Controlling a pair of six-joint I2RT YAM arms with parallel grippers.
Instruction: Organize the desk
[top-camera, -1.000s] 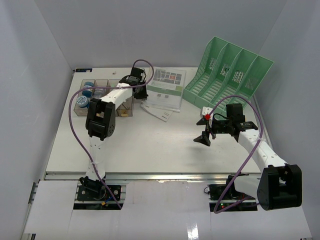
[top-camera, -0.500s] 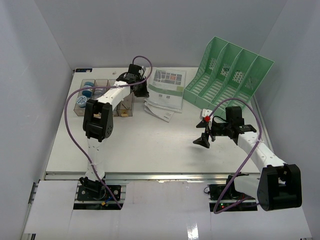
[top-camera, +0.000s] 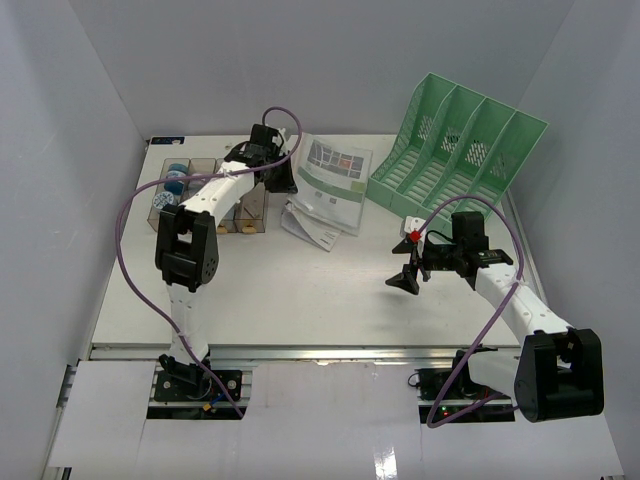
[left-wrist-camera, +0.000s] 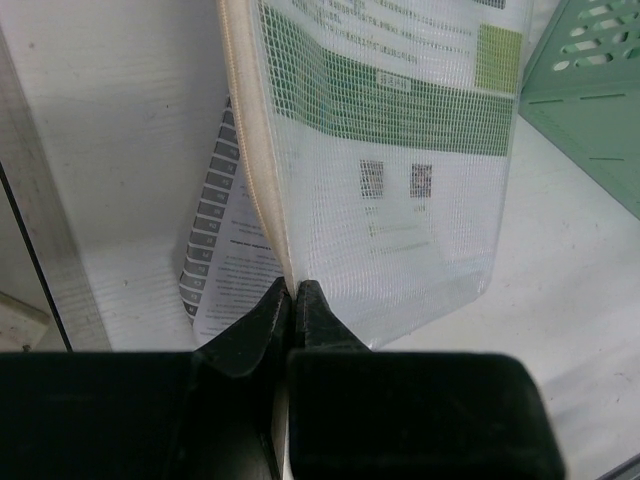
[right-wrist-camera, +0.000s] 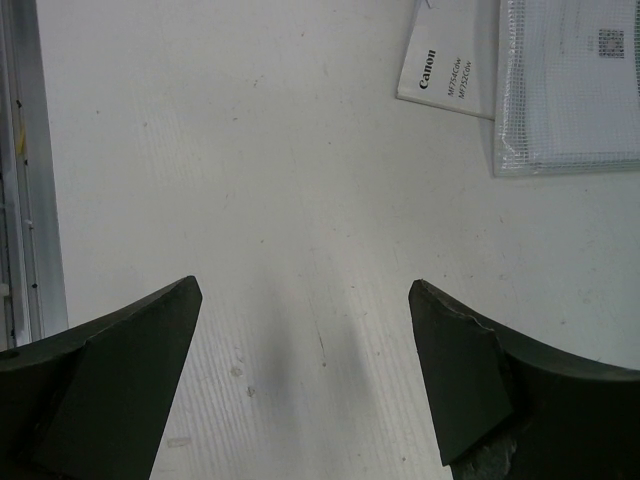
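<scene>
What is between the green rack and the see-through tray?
A mesh pouch of papers, pinched by the left pincer, over a white booklet. The top view shows it.

Left arm (top-camera: 205, 195) is stretched far forward and angled right, elbow raised, wrist tipped down; left gripper (left-wrist-camera: 293, 290) has its jaws pinched nearly together on the zipper edge of a mesh document pouch (left-wrist-camera: 400, 150). Right arm (top-camera: 515, 300) is bent and reaches inward toward the middle, its wrist tipped down. Right gripper (right-wrist-camera: 305, 300) hangs above the surface with its jaws spread wide, nothing between them.
</scene>
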